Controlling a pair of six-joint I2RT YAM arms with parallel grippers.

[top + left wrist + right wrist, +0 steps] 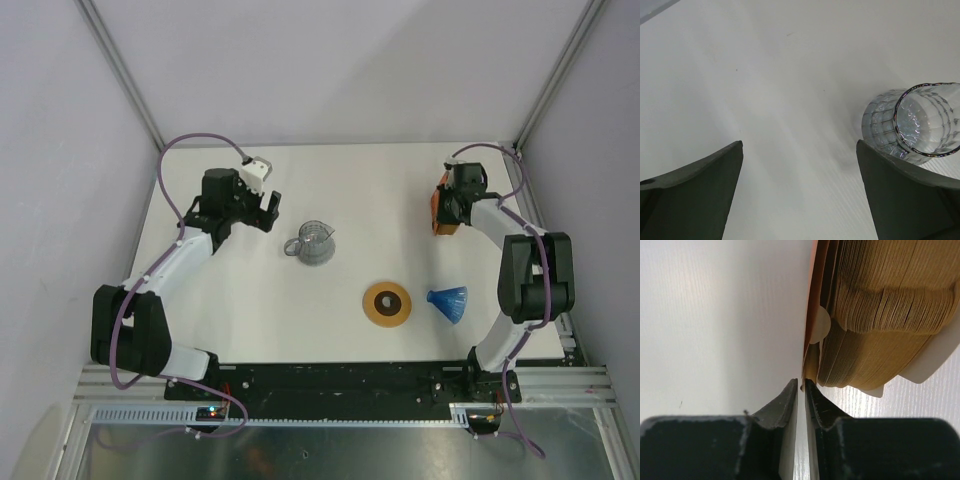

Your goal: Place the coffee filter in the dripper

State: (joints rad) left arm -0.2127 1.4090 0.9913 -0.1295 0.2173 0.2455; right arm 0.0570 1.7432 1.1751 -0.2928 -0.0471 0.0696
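Observation:
The blue dripper (447, 303) lies on its side on the table at the front right. My right gripper (445, 218) is at the back right, against the orange-brown filter stack (439, 208). In the right wrist view the gripper (801, 384) has its jaws nearly closed on the lower edge of one thin tan coffee filter (810, 330), the outermost sheet, peeled slightly off the thick stack (880, 300). My left gripper (268, 210) is open and empty at the back left; in its wrist view (800, 150) only bare table shows between the jaws.
A clear glass jug (314, 243) stands right of my left gripper and also shows in the left wrist view (920, 122). A flat brown ring (387, 303) lies left of the dripper. The stack sits in a white holder (935, 360). Walls enclose the table.

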